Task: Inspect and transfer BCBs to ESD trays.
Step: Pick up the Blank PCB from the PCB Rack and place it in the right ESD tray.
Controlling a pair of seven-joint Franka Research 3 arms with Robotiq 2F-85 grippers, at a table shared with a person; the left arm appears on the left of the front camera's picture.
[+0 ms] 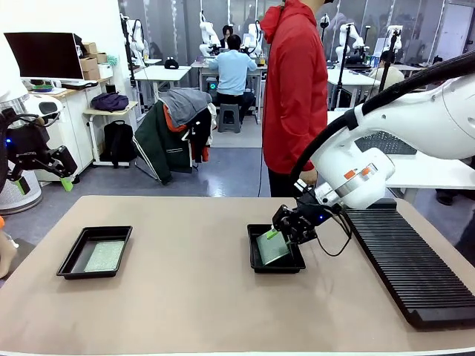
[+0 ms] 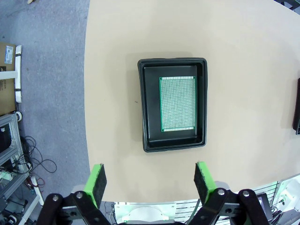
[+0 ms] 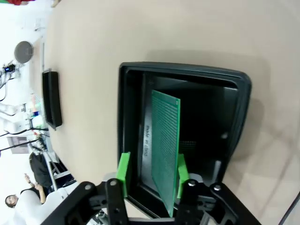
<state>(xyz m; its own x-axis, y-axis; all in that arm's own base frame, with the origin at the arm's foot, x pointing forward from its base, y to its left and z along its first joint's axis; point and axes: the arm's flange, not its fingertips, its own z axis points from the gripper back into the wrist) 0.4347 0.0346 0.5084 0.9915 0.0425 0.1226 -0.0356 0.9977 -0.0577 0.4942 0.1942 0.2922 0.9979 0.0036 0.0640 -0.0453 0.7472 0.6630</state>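
Risk sits at our right gripper (image 3: 151, 174): its jaws stand parted around a tilted BCB (image 3: 165, 154) over the tray (image 3: 187, 75), grip uncertain, so it may land askew on the rim. Our left gripper (image 2: 150, 180) hangs open.

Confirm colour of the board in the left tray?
Pale speckled green board; clearest in left wrist view.

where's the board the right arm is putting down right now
In the front view, the board sits tilted in the black tray right of table center, between the right gripper's fingers.
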